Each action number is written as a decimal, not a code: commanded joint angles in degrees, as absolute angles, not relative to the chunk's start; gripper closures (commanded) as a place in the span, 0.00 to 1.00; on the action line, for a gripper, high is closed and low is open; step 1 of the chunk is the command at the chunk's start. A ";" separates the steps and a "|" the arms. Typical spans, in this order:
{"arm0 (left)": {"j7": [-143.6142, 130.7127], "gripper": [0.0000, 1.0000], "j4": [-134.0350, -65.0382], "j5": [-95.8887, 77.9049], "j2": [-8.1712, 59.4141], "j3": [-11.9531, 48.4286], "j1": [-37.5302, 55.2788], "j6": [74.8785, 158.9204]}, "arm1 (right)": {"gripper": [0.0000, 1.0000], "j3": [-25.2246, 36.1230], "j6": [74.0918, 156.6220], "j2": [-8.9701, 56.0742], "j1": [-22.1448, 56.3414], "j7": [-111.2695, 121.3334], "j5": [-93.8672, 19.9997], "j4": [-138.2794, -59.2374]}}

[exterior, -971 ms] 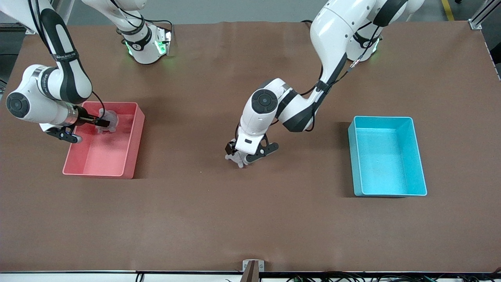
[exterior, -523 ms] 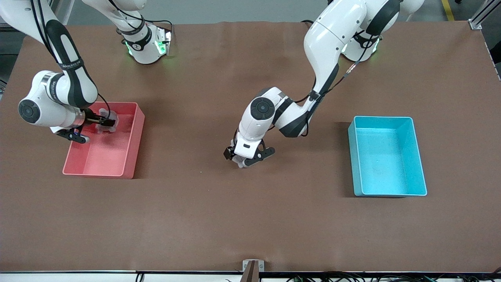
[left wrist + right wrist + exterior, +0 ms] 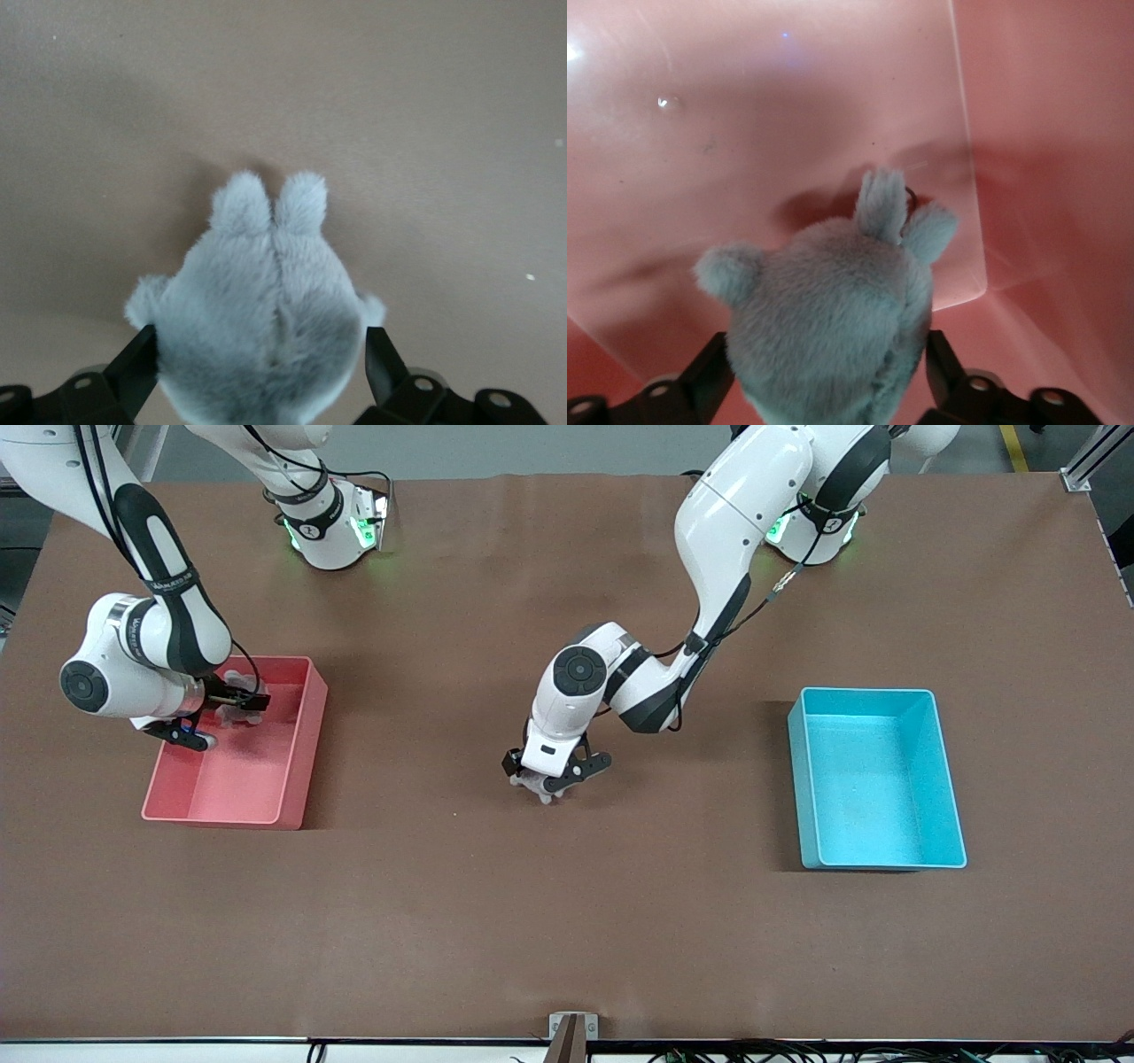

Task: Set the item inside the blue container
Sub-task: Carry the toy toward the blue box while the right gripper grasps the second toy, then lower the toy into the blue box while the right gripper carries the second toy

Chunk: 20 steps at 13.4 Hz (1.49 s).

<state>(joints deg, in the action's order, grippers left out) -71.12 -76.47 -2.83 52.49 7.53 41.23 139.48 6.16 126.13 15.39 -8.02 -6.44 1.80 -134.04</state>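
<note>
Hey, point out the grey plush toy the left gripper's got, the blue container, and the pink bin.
Fluffy grey plush toy [image 3: 261, 310]: left wrist view, middle of its back.
Light cyan-blue rectangular plastic container [image 3: 949, 779]: front view, side rim.
Pink rectangular plastic bin [image 3: 306, 748]: front view, side wall.

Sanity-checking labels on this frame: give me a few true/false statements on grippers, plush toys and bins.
1. The left gripper has its fingers on either side of a grey plush toy on the table. True.
2. The blue container holds a plush toy. False: it is empty.
3. The right gripper is over the pink bin. True.
4. The right gripper is empty. False: it is shut on a second grey plush toy.
</note>
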 commanded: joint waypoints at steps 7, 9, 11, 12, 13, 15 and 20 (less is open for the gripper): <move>-72.60 0.67 -75.32 -0.97 51.51 5.54 41.84 138.52 | 0.93 5.54 126.12 14.59 -8.53 -5.80 0.62 -132.98; -72.51 0.69 -75.32 -0.97 49.23 4.92 41.31 135.37 | 0.97 5.54 124.20 14.50 -8.26 -5.71 0.62 -130.27; -71.90 0.69 -75.93 -0.36 45.29 4.92 39.30 130.11 | 0.98 5.62 116.33 14.33 -7.82 -4.31 0.70 -123.53; -71.29 0.69 -77.24 0.00 42.31 4.92 38.16 127.64 | 0.98 5.62 109.67 14.33 -7.30 -4.39 0.70 -117.74; -69.10 0.69 -79.26 0.00 39.32 4.92 36.75 125.53 | 0.98 5.62 104.64 14.33 -5.82 -4.83 0.88 -113.16; -62.70 0.69 -85.22 0.09 31.94 5.01 33.50 121.92 | 0.98 5.54 100.12 13.89 -4.31 -6.32 0.62 -108.12; -42.24 0.68 -99.47 0.09 16.72 5.27 22.79 114.36 | 0.98 5.54 104.22 13.45 6.91 -26.49 -4.47 -104.41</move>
